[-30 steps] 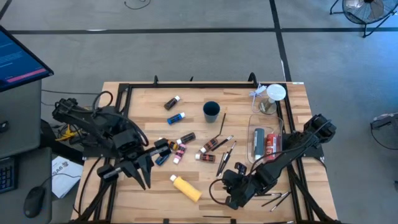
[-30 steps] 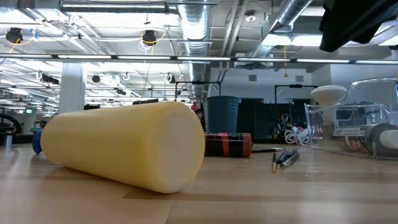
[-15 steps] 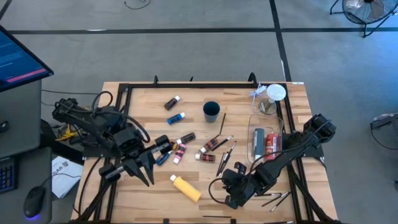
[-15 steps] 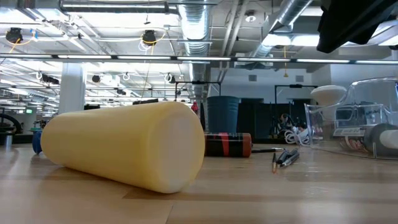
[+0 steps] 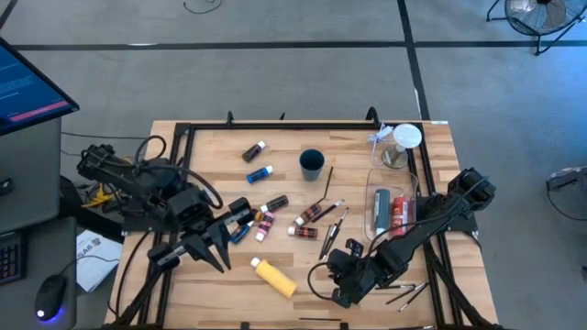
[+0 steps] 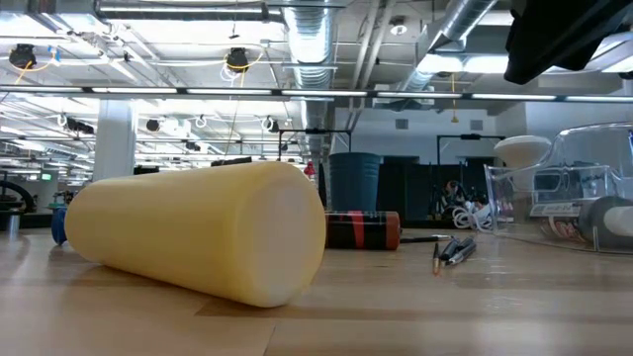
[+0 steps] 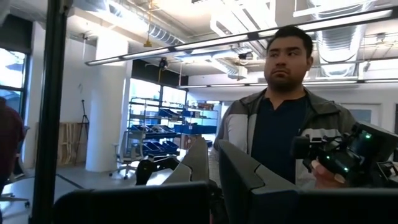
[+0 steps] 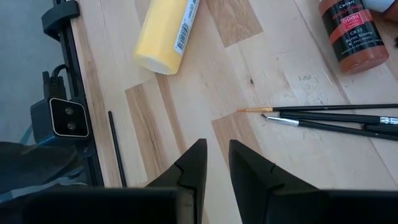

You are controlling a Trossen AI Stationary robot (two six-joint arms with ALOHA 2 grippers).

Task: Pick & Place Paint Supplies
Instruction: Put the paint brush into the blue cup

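Observation:
A yellow bottle (image 5: pixel 274 277) lies on its side near the table's front edge, also in the right wrist view (image 8: pixel 166 34). Small paint tubes (image 5: pixel 260 220) lie in a loose cluster at mid-table, with two more (image 5: pixel 256 160) farther back. Thin brushes (image 8: pixel 329 118) lie flat beside a brown tube (image 8: pixel 348 31). My right gripper (image 8: pixel 216 155) hovers over bare wood between the yellow bottle and the brushes, its fingers a narrow gap apart with nothing between them. My left gripper (image 5: pixel 218 257) is shut and raised at the table's left, pointing a little upward, holding nothing.
A clear container (image 5: pixel 390 209) with tubes inside sits at the right, a clear jar with a white lid (image 5: pixel 401 147) behind it. A dark cup (image 5: pixel 312 163) stands at the back. More brushes (image 5: pixel 408 293) lie at the front right. A person (image 7: pixel 280 124) stands beyond the table.
My left gripper has swung a little toward the table's right, staying raised and shut. Nothing on the table has moved.

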